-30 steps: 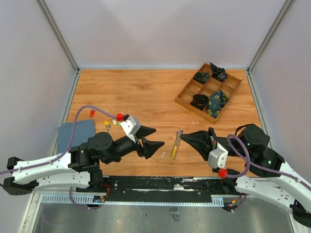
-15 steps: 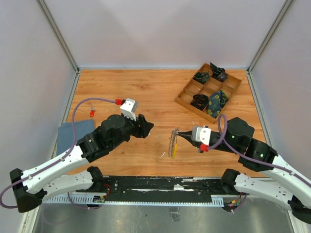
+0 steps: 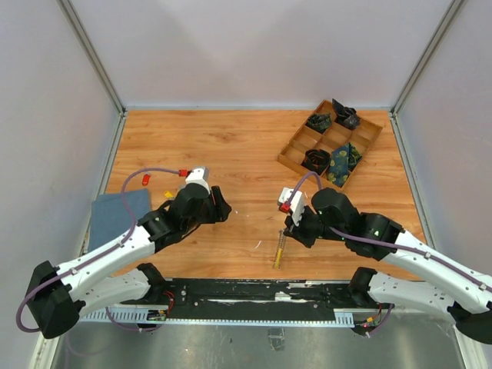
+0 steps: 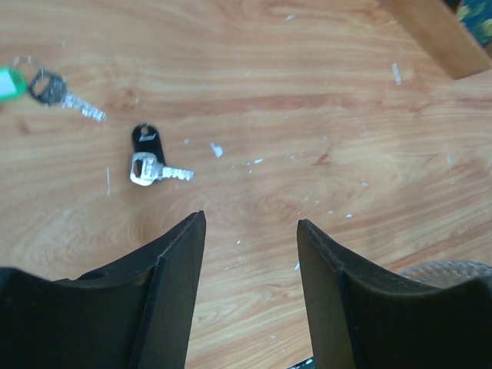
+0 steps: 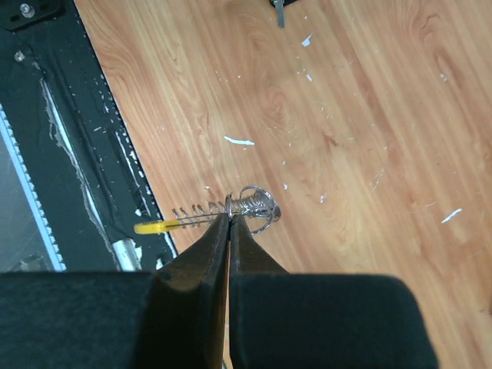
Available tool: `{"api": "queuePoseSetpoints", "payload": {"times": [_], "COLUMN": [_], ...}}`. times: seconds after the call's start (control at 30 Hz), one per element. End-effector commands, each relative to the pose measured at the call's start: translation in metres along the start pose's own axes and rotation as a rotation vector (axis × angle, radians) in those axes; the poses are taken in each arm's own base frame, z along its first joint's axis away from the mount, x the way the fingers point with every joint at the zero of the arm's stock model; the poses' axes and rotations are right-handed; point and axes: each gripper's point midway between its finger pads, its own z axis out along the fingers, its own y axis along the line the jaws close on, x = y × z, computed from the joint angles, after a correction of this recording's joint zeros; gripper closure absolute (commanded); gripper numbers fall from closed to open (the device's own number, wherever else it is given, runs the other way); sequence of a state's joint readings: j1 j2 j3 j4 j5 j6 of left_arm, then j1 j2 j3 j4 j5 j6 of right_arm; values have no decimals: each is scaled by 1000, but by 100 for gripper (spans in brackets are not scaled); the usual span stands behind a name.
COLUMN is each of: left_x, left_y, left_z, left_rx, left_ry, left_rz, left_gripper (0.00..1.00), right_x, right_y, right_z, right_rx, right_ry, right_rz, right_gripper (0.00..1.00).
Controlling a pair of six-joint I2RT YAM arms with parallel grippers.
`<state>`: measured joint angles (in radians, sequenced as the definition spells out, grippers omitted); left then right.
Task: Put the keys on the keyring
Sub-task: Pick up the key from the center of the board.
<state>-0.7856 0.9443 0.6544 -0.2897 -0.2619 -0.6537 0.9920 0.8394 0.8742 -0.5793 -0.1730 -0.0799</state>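
Note:
My right gripper is shut on the keyring, pinching a wire ring beside its metal coil. The yellow sleeve sticks out over the black base rail. In the top view the keyring hangs from the right gripper near the table's front edge. My left gripper is open and empty above bare wood. A silver key with a black head lies just beyond its left finger. A dark-headed key with a green tag lies further left. A red key and a yellow key lie left of the left gripper.
A wooden divided tray holding dark rolled fabric bundles stands at the back right. A blue-grey cloth lies at the left edge. The black base rail runs along the front. Another small key lies beyond the right gripper.
The right gripper has turned, still shut on the keyring, and drawn it toward the front edge. The left gripper has moved back and left toward the loose keys.

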Motion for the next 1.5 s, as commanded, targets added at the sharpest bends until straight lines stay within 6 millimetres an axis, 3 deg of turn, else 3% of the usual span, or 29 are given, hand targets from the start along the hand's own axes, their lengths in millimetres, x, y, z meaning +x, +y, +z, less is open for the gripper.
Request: {"api": "queuePoseSetpoints", "payload": {"times": [0.0, 0.17, 0.37, 0.6, 1.03, 1.47], "left_x": [8, 19, 33, 43, 45, 44], "left_y": [13, 36, 52, 72, 77, 83], "left_z": [8, 17, 30, 39, 59, 71], "left_rx": [-48, -163, -257, -401, -458, -486], "left_ry": [-36, -49, -45, -52, -55, -50], "left_rz": [-154, -246, -330, -406, -407, -400], "left_gripper": [44, 46, 56, 57, 56, 62], "right_x": [3, 13, 22, 25, 29, 29], "right_y": [2, -6, -7, -10, -5, -2], "right_z": [0, 4, 10, 11, 13, 17], "right_rx": [29, 85, 96, 110, 93, 72], "right_ry": [-12, 44, 95, 95, 101, 101], "right_rz": [113, 170, 186, 183, 203, 213], "right_gripper": [99, 100, 99, 99, 99, 99]}}
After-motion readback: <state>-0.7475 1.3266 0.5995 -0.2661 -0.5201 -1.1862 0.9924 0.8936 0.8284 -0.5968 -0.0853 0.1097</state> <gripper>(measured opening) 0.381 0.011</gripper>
